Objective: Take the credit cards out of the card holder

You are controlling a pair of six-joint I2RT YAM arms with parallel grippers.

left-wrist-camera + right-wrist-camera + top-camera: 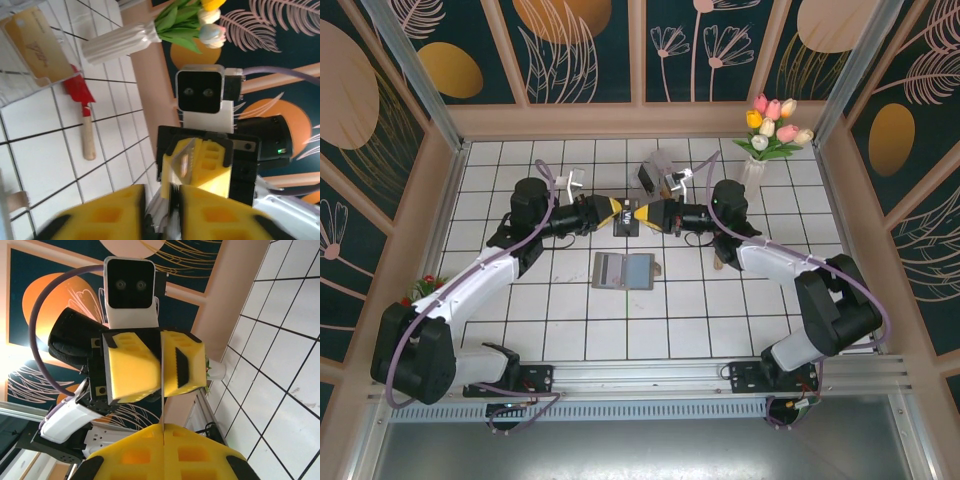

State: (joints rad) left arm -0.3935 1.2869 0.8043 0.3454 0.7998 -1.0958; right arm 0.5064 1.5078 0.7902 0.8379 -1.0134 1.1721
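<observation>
The card holder [622, 270] lies open and flat. Just beyond it, the right gripper [646, 213] pinches one card [630, 225], jaws pressed tight, and the left gripper is closing on it. If both pull, it may bend or slip free.

The worktop [570, 330] is a grid of white square tiles with dark grout, evenly lit. A pale wood-coloured ledge [620, 122] borders it at 12, 3 and 9 o'clock. Above the ledge stand wall panels [580, 50] of dark teal, set in pale frames and painted with orange and gold discs and thin line drawings of leaves and flowers. Slanting aluminium posts [410, 70] rise at 11 and 1 o'clock. A white ribbed vase of tulips [770, 135] stands in the 1 o'clock corner. At 6 o'clock an aluminium rail [650, 375] runs along the edge, with a dull grey metal sheet [620, 445] beyond it.
</observation>
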